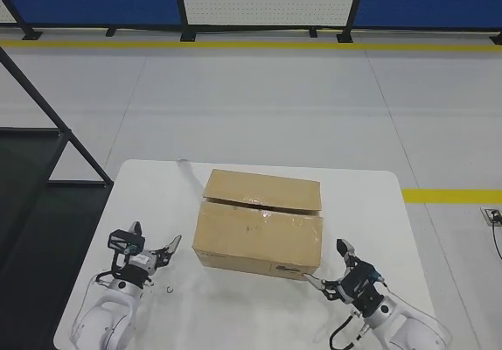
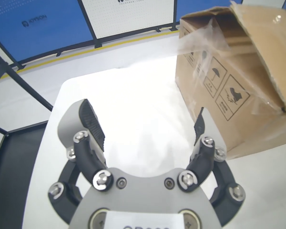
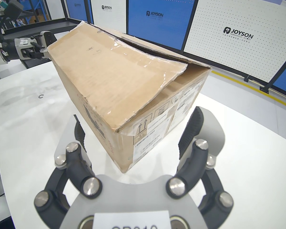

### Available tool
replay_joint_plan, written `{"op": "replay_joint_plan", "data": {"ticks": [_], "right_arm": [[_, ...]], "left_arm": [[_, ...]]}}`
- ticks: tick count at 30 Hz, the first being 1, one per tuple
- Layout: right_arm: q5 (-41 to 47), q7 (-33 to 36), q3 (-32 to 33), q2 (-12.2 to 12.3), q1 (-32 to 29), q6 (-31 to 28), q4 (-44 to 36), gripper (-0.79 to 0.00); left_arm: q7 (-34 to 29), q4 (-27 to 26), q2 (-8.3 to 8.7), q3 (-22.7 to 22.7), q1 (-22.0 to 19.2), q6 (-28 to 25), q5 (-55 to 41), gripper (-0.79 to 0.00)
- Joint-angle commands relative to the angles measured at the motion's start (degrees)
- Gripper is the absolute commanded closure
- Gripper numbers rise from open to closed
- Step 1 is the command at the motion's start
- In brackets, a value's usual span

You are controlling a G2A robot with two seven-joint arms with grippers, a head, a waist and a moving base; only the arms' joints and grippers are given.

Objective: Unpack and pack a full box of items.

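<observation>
Both arms sit at 6 o'clock on the table point(image 1: 365, 201), jaws spread and empty. The right gripper point(image 1: 326, 262) is nearer: the box point(image 1: 260, 227) lies at its 11 o'clock, and the near corner pokes between its fingers without visibly touching. The left gripper point(image 1: 156, 248) stands apart from the 9 o'clock end face, with the box at its 2 o'clock. The box is mid-table, upright, top up, long axis 9-to-3, the 3 o'clock end slightly nearer the robot. The flap seam follows that axis. The near flap point(image 3: 124, 72) is lifted at the 3 o'clock end, with loose tape point(image 2: 205, 46) at the 9 o'clock end. Likely a left-arm move up along the 9 o'clock side.
</observation>
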Motion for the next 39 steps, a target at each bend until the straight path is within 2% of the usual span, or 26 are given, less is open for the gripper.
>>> {"op": "replay_joint_plan", "data": {"ticks": [1,4,9,12,16,19,27,32,39], "right_arm": [[1.5,0.9,-0.3,-0.1,0.2,-0.4,-0.3,-0.785],[6.8,4.0,0.0,-0.2,2.2,-1.1,1.5,-0.785],[17.3,8.2,1.3,-0.1,6.9,-8.6,6.2,-0.785],[19.5,9.0,1.5,0.0,8.3,-11.1,7.2,-0.785],[18.5,7.5,1.6,0.1,8.1,-12.6,6.9,-0.785],[16.7,5.5,2.0,0.3,6.7,-12.7,5.7,-0.785],[11.0,-1.0,5.0,0.9,-1.1,-10.3,0.2,-0.785],[11.7,-2.5,6.8,1.1,-4.5,-8.5,-0.9,-0.785],[11.7,-2.5,6.8,1.1,-4.5,-8.5,-0.9,-0.785]], "left_arm": [[0.0,-0.6,0.02,-1.0,0.7,0.2,-1.8,-0.785],[0.0,-1.1,0.07,-2.0,1.1,0.2,-3.1,-0.785],[0.0,-1.2,0.06,-2.3,1.5,0.6,-3.9,-0.785],[-1.0,-0.6,-0.13,-2.0,0.7,2.7,-4.8,-0.785],[-2.9,2.0,-0.48,0.2,-2.8,5.0,-3.3,-0.785],[-6.4,4.9,-0.82,1.7,-7.5,5.2,-5.2,-0.785],[-22.8,14.6,-2.00,3.3,-21.8,1.9,-23.8,-0.785],[-24.2,15.0,-2.00,3.2,-22.6,1.7,-24.9,-0.785],[-24.5,15.1,-2.06,3.1,-22.5,1.8,-26.0,-0.785]]}}
